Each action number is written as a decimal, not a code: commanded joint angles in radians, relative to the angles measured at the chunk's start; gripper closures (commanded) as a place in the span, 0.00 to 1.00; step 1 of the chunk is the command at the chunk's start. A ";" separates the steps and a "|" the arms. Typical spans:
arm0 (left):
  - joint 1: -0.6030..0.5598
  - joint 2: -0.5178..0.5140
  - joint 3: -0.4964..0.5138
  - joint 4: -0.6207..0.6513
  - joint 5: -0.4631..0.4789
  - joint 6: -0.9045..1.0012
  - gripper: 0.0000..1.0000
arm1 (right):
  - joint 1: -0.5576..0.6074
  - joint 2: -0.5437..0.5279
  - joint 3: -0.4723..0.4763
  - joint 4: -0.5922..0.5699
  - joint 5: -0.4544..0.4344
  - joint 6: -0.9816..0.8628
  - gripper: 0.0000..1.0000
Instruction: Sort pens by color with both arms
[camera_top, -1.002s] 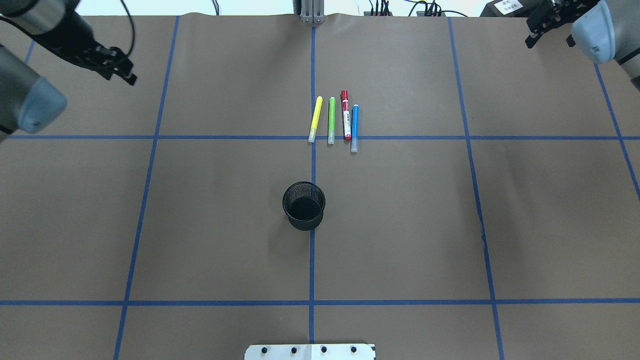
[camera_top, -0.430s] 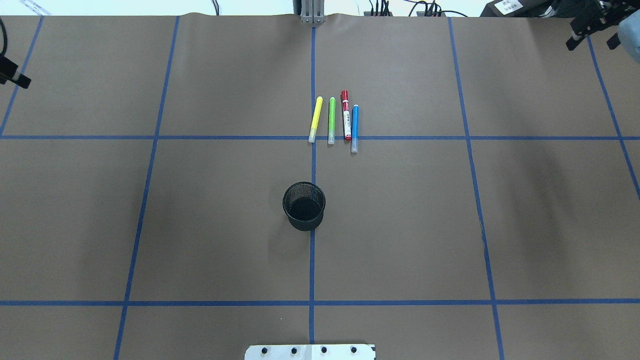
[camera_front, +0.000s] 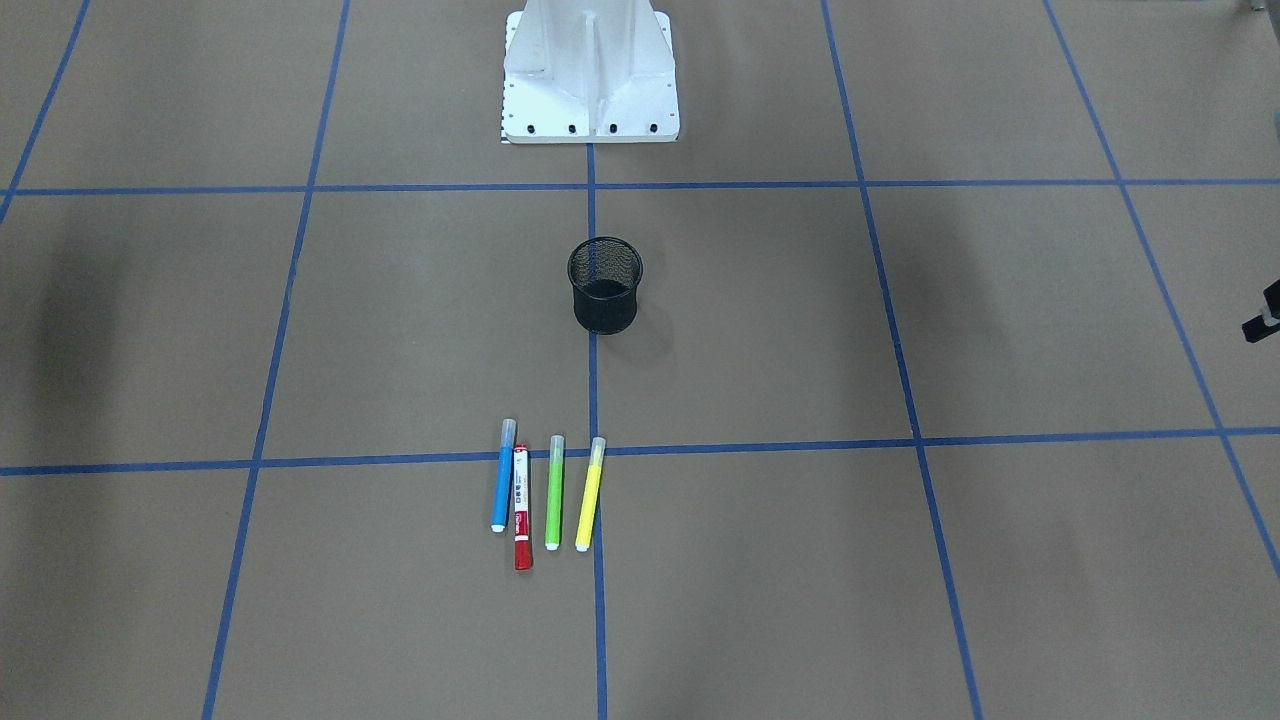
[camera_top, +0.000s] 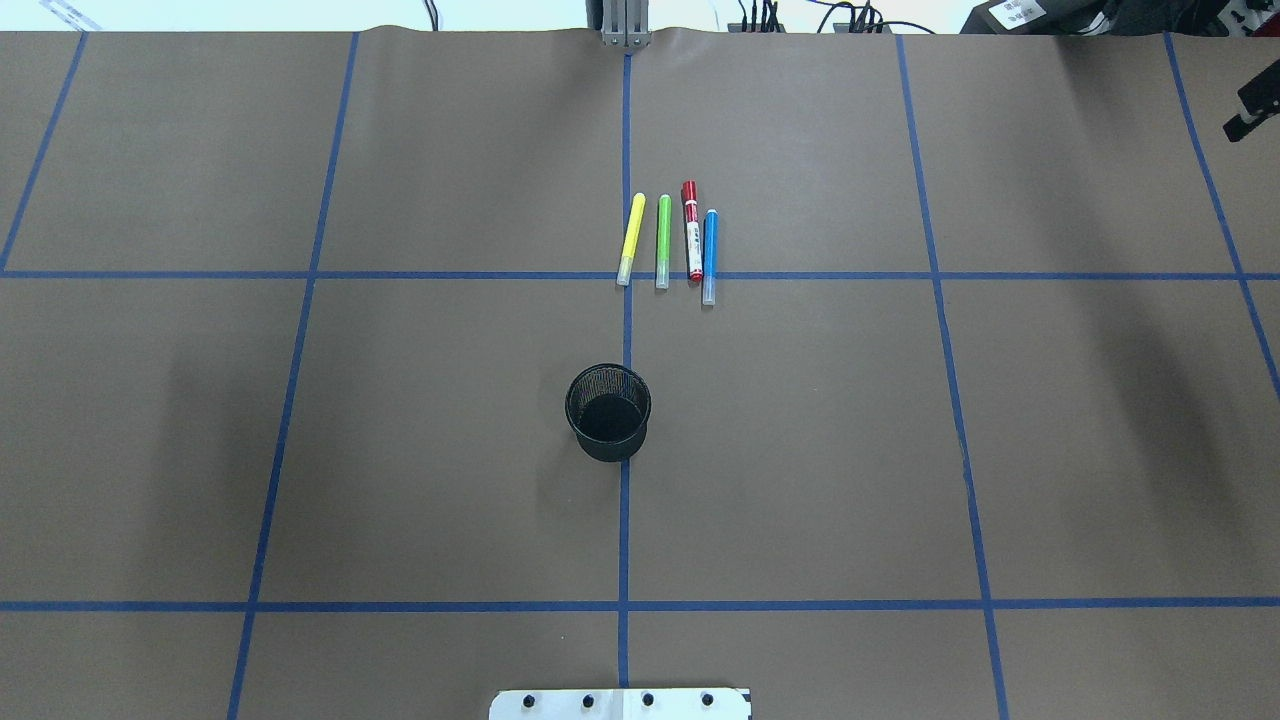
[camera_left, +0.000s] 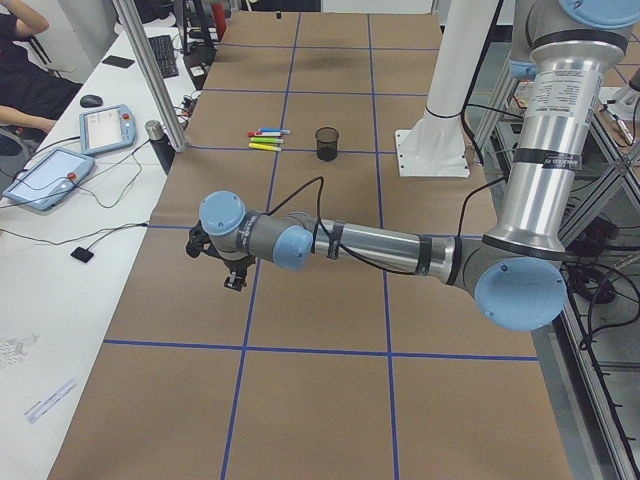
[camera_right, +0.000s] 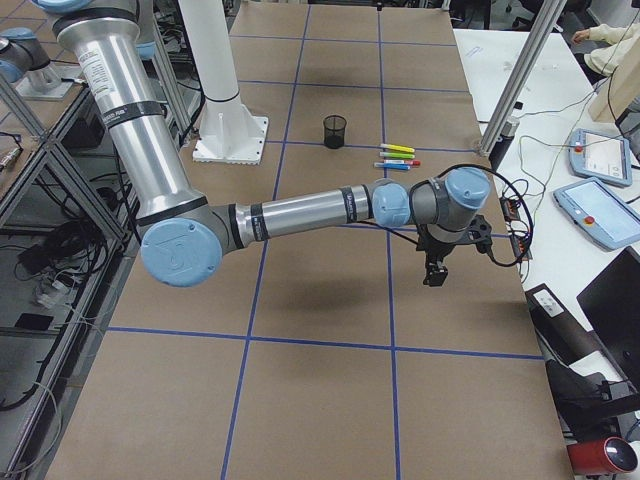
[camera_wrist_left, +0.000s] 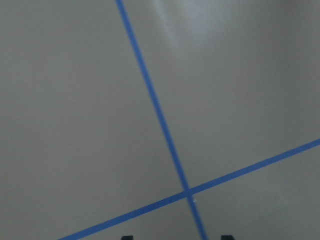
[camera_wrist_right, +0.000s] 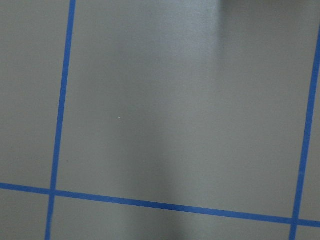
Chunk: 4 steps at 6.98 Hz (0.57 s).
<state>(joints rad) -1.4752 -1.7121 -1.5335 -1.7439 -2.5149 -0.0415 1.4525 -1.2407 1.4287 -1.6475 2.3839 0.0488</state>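
Note:
Four pens lie side by side near the table's middle: yellow (camera_top: 632, 238), green (camera_top: 663, 240), red with a white label (camera_top: 691, 230) and blue (camera_top: 709, 256). The front view shows the same row: blue (camera_front: 503, 475), red (camera_front: 521, 507), green (camera_front: 554, 492), yellow (camera_front: 590, 493). My left gripper (camera_front: 1262, 325) hangs far out to the left, outside the overhead view. In its wrist view its two fingertips (camera_wrist_left: 127, 236) stand wide apart over bare paper, so it is open. Only one finger of my right gripper (camera_top: 1255, 105) shows at the far right edge, but it is open.
A black mesh cup (camera_top: 608, 411) stands upright on the centre line, nearer the pens than the white pedestal. Blue tape divides the brown paper. Beside the table are control tablets (camera_left: 105, 128) and a seated person (camera_left: 20, 60).
Both arms have swung outward, away from the middle. The left gripper has left the overhead view and the right has slid to its right edge. Pens and cup have not moved.

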 joint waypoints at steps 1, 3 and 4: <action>-0.054 0.049 0.016 0.001 0.008 0.078 0.33 | 0.028 -0.072 -0.002 0.073 -0.029 -0.015 0.02; -0.073 0.078 0.016 0.000 0.010 0.103 0.33 | 0.031 -0.068 -0.001 0.063 -0.029 -0.004 0.01; -0.074 0.080 0.016 0.000 0.011 0.104 0.32 | 0.029 -0.056 -0.004 0.063 -0.044 0.002 0.01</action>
<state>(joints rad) -1.5446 -1.6402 -1.5176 -1.7440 -2.5047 0.0531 1.4818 -1.3052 1.4269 -1.5852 2.3523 0.0445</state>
